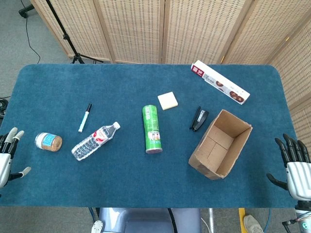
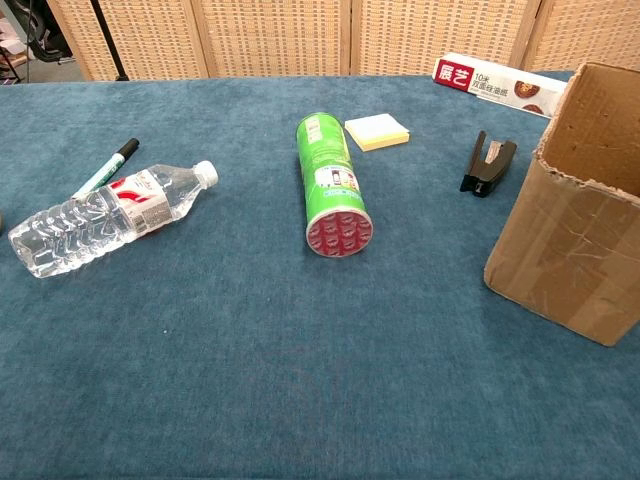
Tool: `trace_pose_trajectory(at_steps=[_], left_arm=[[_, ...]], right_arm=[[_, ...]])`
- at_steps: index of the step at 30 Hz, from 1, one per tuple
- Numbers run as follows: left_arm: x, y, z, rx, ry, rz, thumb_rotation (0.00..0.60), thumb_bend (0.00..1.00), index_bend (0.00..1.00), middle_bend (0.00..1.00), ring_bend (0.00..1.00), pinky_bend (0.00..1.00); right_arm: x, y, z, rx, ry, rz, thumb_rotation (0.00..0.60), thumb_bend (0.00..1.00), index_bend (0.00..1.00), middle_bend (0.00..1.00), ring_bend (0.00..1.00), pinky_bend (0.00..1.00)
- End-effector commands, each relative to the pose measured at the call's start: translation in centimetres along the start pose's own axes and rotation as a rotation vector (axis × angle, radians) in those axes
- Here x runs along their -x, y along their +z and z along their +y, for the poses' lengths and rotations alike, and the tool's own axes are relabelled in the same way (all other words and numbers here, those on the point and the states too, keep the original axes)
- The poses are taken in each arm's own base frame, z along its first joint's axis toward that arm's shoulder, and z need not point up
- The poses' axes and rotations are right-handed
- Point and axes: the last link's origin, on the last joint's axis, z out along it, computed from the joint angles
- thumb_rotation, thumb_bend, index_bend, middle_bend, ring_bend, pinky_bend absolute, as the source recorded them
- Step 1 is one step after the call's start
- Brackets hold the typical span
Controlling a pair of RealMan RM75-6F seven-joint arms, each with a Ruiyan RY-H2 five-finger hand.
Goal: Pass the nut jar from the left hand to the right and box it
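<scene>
The left robot hand (image 1: 7,158) sits at the near left edge of the table (image 1: 121,184), fingers spread and upright, holding nothing; the right robot hand (image 1: 295,167) mirrors it at the near right edge, its dark fingers apart and likewise empty. Neither shows in the chest view. The nut jar (image 1: 48,141) lies on its side on the blue cloth just beside the left robot hand, not touching it, its white lid end toward that hand. To the jar's right a clear water bottle (image 1: 95,141) lies diagonally, cap pointing up and away, and just beyond it a marker pen (image 1: 85,117) with a dark cap rests apart from the bottle. In the chest view the pen's tip looks close behind the bottle. Near the middle of the table a green snack tube (image 1: 152,129) lies lengthwise, its round end facing the near edge. Beyond it is a pale yellow pad of sticky notes (image 1: 167,101). A black stapler (image 1: 198,119) lies between the pad and the cardboard box (image 1: 233,145), which stands open-topped toward the right side, tilted at an angle to the table edge, well apart from the jar. Farther back, a long white and red baking-paper box (image 1: 220,82) lies flat near the far edge.
</scene>
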Motion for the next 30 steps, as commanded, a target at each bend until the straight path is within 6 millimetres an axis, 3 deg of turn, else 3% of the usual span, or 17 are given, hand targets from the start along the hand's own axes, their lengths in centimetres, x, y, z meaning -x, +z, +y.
trace_pose_trajectory(at_steps=[1, 8, 20, 30], left_arm=[[-0.1, 0.1, -0.1, -0.004, 0.001, 0.006, 0.6, 0.0, 0.0, 0.0, 0.0, 0.0], [0.4, 1.0, -0.6, 0.0, 0.034, -0.029, 0.6, 0.0, 0.0, 0.0, 0.0, 0.0], [4.7, 8.1, -3.9, -0.006, 0.106, -0.205, 0.6, 0.0, 0.0, 0.0, 0.0, 0.0], [7.2, 11.0, -2.3, 0.095, 0.066, -0.245, 0.6, 0.0, 0.0, 0.0, 0.0, 0.0]], right_arm=[[0.0, 0.0, 0.1, 0.002, 0.0, 0.0, 0.6, 0.0, 0.01, 0.0, 0.0, 0.0], [-0.1, 0.1, 0.1, 0.005, 0.012, -0.003, 0.6, 0.0, 0.0, 0.0, 0.0, 0.0], [0.6, 0.3, -0.2, 0.009, 0.01, -0.03, 0.6, 0.0, 0.01, 0.0, 0.0, 0.0], [0.9, 0.5, -0.2, 0.02, 0.004, -0.039, 0.6, 0.0, 0.01, 0.0, 0.0, 0.0]])
